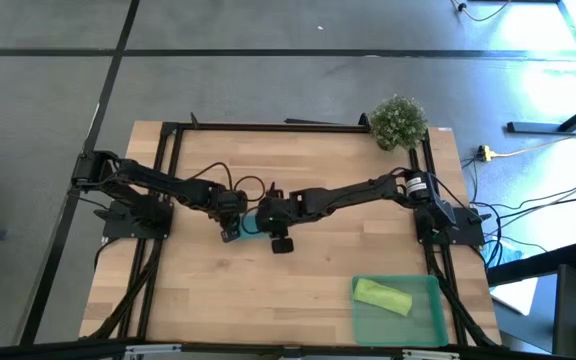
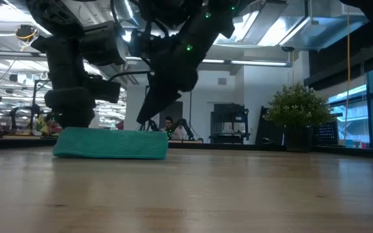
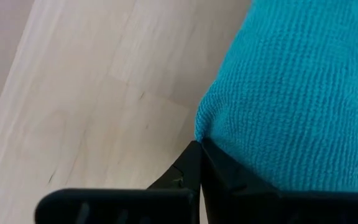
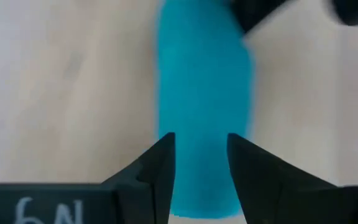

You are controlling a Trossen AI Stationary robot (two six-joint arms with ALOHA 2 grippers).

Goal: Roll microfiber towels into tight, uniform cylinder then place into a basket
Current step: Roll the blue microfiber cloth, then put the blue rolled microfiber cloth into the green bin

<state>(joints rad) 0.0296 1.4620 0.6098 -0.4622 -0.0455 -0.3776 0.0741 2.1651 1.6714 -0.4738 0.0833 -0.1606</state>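
The teal towel lies rolled up on the table's middle, its length running left to right. My left gripper stands shut at the roll's left end. My right gripper comes slanting down from the right over the roll's right end. It is open, and the gap is narrower than the roll. The lime towel lies rolled in the green basket at the near right. My left gripper points steeply down, and its shut fingertips meet the edge of the teal roll's left end. The roll lies flat on the table. Whether any cloth is between the fingers I cannot tell. My right gripper has its fingertips at the top of the roll's right end; I cannot tell whether they touch it.
A small bushy plant stands at the table's far right corner. A black frame runs along the table's left, far and right sides. Bare wood stretches between the roll and the near edge.
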